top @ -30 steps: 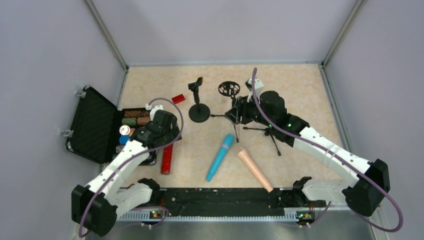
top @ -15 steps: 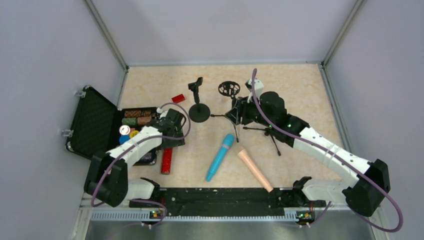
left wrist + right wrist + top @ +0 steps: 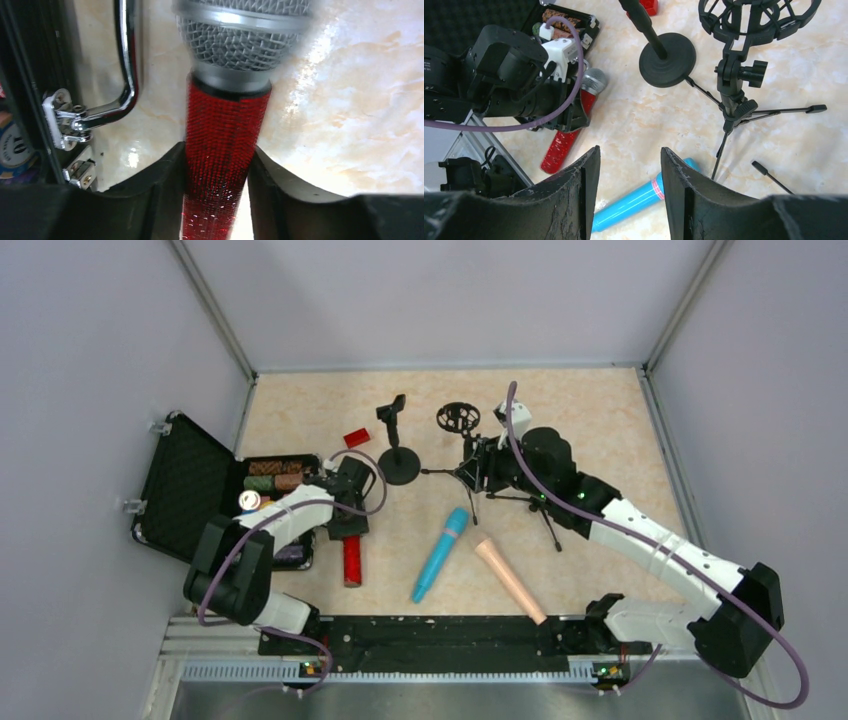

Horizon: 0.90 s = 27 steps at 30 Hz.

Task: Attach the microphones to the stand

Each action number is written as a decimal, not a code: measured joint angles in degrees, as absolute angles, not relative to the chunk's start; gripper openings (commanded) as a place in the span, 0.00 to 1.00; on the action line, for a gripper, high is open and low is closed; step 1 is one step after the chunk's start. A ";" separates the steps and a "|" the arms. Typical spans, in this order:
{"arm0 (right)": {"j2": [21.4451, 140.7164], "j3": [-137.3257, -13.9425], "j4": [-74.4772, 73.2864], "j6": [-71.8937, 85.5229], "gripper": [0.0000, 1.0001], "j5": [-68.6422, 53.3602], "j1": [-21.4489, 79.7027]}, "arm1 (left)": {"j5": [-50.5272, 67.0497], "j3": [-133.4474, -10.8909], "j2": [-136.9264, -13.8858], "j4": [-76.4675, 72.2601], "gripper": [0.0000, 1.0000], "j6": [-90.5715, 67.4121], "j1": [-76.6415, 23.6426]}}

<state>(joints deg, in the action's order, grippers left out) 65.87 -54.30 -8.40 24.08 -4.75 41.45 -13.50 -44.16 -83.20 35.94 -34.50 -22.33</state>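
Left claw (image 3: 220,172): closed narrowly on the red microphone (image 3: 223,130), with one finger pressed to each side of its glittery body just below the grey mesh head.
Red microphone: was at the near left of the desk (image 3: 600,410), head pointing far, just right of the open black case (image 3: 185,490). Whether it rested on the desk or hung lifted could not be told.
Right claw (image 3: 629,185): partly open with nothing between its fingers, hovering over the desk beside the tripod stand (image 3: 734,95).
Blue microphone (image 3: 440,554): lay on the desk at the centre, near the tripod's legs.
Pink microphone (image 3: 510,580): lay just right of the blue one.
Round-base stand (image 3: 398,462): stood upright, far of the left claw.
Red block (image 3: 356,437): lay between the case and the round-base stand.
In the way: the case's chrome handle (image 3: 127,65) sat just left of the red microphone's head.
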 measured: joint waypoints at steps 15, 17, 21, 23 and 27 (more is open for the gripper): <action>65.30 -54.00 -8.32 24.12 0.47 -4.23 41.45 | -4.95 -45.17 -83.44 33.08 0.29 -33.34 -29.54; 65.30 -53.98 -8.29 24.12 0.47 -4.25 41.45 | -5.69 -47.18 -84.01 33.50 0.33 -33.23 -33.39; 65.30 -53.98 -8.27 24.12 0.47 -4.27 41.45 | -6.70 -51.59 -86.94 33.15 0.55 -32.45 -38.41; 65.30 -53.98 -8.25 24.14 0.47 -4.29 41.45 | -7.05 -52.58 -88.47 32.88 0.62 -31.86 -39.59; 65.30 -53.98 -8.23 24.12 0.48 -4.23 41.45 | -7.49 -52.73 -89.52 33.15 0.74 -31.22 -41.06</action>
<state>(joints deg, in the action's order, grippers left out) 65.30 -53.98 -8.23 24.12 -4.23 41.45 -7.49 -52.73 -89.52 33.15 -31.22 -41.06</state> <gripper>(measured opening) 0.474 0.693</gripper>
